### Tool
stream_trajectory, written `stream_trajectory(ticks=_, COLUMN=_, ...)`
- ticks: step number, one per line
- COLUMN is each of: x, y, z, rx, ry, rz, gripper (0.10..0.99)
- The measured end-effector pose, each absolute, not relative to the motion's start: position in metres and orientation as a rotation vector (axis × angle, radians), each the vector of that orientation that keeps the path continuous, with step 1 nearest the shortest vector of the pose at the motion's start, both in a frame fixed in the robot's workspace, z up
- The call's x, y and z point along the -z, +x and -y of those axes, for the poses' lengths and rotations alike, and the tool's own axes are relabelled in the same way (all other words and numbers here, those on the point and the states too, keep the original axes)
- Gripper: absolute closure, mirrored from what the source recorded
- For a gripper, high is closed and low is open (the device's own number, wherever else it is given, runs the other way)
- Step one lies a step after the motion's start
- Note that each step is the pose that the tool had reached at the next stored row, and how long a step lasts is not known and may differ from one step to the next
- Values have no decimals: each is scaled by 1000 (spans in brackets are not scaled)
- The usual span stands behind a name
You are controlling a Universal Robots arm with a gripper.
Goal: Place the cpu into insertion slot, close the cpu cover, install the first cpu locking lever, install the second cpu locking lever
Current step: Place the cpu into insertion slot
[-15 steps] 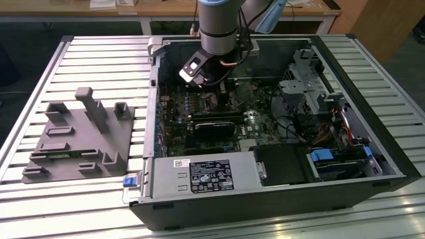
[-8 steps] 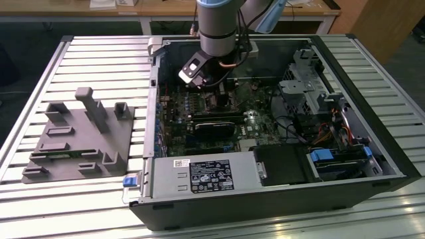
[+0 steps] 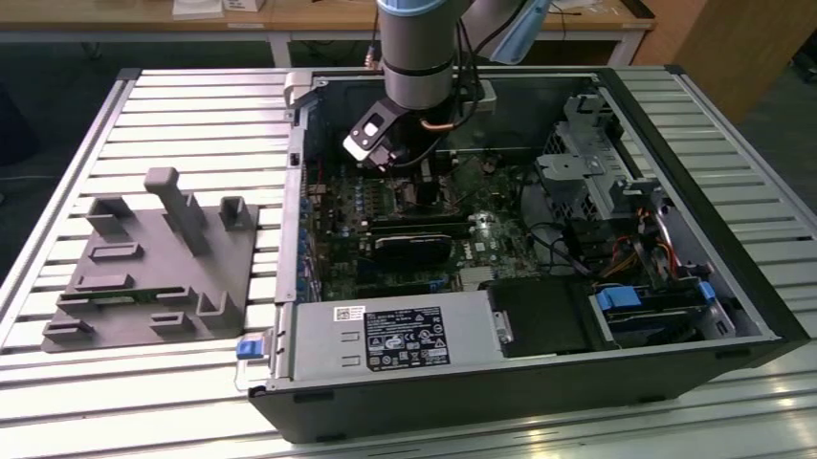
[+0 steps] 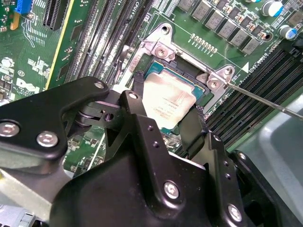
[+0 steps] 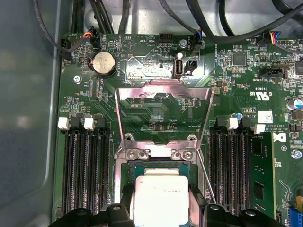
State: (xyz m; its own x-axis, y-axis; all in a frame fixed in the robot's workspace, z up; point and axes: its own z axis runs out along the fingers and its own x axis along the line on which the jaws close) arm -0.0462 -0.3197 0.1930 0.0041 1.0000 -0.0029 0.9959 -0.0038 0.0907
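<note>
— Tool (image 4: pixel 166 111) status?
— I see it gripping the cpu (image 4: pixel 166 97) by two opposite edges, directly over the insertion slot (image 4: pixel 185 78); seated or hovering, I can't tell.
— And the cpu cover (image 5: pixel 163 91)?
— Tilted up, open. On the exterior view's left a grey fixture (image 3: pixel 147 263) sits on the tabletop (image 3: pixel 179 124), the computer case (image 3: pixel 537 387) right of it.

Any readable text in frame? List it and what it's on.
Little text reads reliably.
White label on the metal box: print too small.
Circuit board silkscreen: E93839; most of the rest too small.
cpu top: faint marks, illegible.
</note>
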Motion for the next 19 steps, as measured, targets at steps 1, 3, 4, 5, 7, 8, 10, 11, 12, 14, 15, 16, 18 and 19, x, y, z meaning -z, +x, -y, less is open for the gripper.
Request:
stream_trajectory(ticks=1, x=-193, y=-46, z=320, rx=-95, ry=2178, rz=-2169, gripper=545)
stream_trajectory(ticks=3, x=-193, y=-46, z=320, rx=-96, ry=2178, rz=-2169, gripper=545)
stream_trajectory(ticks=4, x=-193, y=-46, z=320, rx=-96, ry=2178, rz=-2169, gripper=545)
stream_trajectory(ticks=5, x=-193, y=-46, z=320, rx=-96, ry=2178, rz=-2169, gripper=533)
stream_trajectory(ticks=7, x=-193, y=-46, z=320, rx=-96, ry=2178, rz=-2169, gripper=471)
stream_trajectory(ticks=8, x=-193, y=-46, z=320, rx=-96, ry=2178, rz=-2169, gripper=471)
stream_trajectory(ticks=10, x=-193, y=-46, z=320, rx=-96, ry=2178, rz=-2169, gripper=471)
stream_trajectory(ticks=11, x=-193, y=-46, z=320, rx=-95, ry=2178, rz=-2169, gripper=471)
stream_trajectory(ticks=12, x=-194, y=-46, z=320, rx=-95, ry=2178, rz=-2169, gripper=471)
stream_trajectory(ticks=14, x=-197, y=-46, z=320, rx=-96, ry=2178, rz=-2169, gripper=471)
stream_trajectory(ticks=15, x=-199, y=-46, z=320, rx=-96, ry=2178, rz=-2169, gripper=471)
stream_trajectory(ticks=16, x=-201, y=-46, z=320, rx=-96, ry=2178, rz=-2169, gripper=471)
stream_trajectory(ticks=18, x=-202, y=-46, z=320, rx=-96, ry=2178, rz=-2169, gripper=471)
stream_trajectory(ticks=19, x=-202, y=-46, z=320, rx=-96, ry=2178, rz=-2169, gripper=471)
